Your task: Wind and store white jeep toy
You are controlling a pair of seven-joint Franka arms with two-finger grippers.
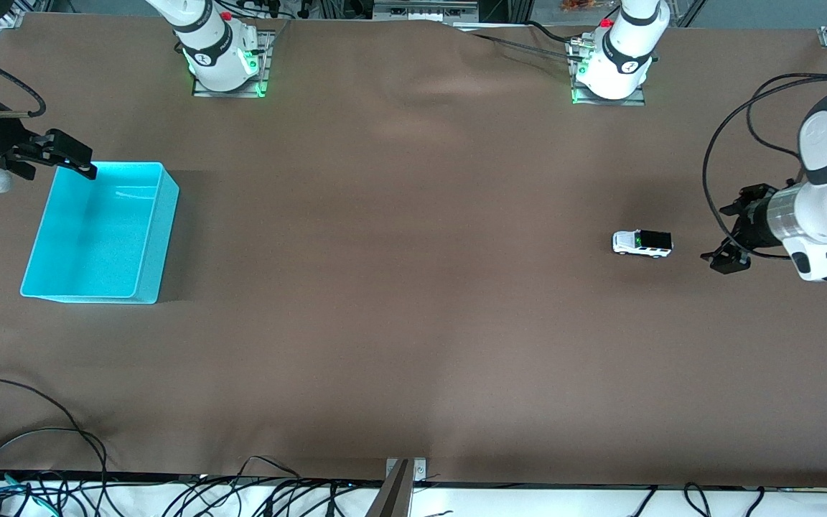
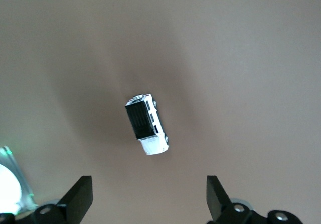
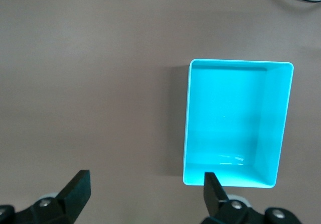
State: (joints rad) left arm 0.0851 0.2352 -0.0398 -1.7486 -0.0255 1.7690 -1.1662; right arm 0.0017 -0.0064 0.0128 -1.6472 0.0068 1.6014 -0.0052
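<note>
The white jeep toy (image 1: 642, 243), with a black roof, rests on its wheels on the brown table toward the left arm's end; it also shows in the left wrist view (image 2: 147, 124). My left gripper (image 1: 726, 233) hangs open over bare table beside the toy, closer to the table's end, with nothing between its fingers (image 2: 149, 199). The turquoise bin (image 1: 97, 230) stands empty at the right arm's end (image 3: 235, 118). Above that bin's corner farthest from the front camera, my right gripper (image 1: 54, 159) is open and holds nothing (image 3: 145, 196).
Both arm bases (image 1: 223, 61) (image 1: 611, 68) stand along the table's edge farthest from the front camera. Loose black cables (image 1: 33, 431) lie at the nearest edge, beside a metal bracket (image 1: 405, 470). The brown cloth between bin and toy is bare.
</note>
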